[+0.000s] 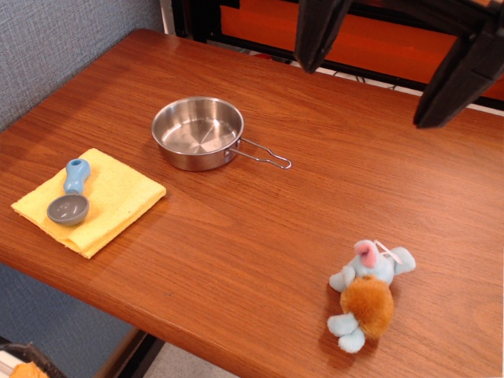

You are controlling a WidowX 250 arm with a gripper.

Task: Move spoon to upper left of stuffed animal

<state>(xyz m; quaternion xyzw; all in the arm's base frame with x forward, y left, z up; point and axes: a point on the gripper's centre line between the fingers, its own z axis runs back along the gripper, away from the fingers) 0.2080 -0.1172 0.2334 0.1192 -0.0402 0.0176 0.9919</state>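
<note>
Observation.image is the only view, and it looks down across a wooden surface (260,236) from the near side. At the top right hangs the tool (386,51), two dark fingers splayed wide apart with nothing between them, raised well clear of everything below.

From the tool, the spoon (71,197) lies far off, down and to the left in the picture, about as far from it as anything here gets. It rests on a folded yellow cloth (118,197) at the surface's left edge. Its long axis runs nearly straight toward and away from the camera, leaning slightly: the round grey bowl faces up at the near end, the stubby light-blue handle points to the far end. That handle looks like the natural place to close on, so I judge the fingers would need to straddle it crosswise.

The stuffed animal (368,295) lies almost directly below the tool in the picture, near the front edge, well apart from the spoon. The goal spot, up and left of the toy, is bare wood.

A steel pan (197,132) sits between the tool and the spoon, empty, its wire handle pointing right. The reach will likely pass over it.
</note>
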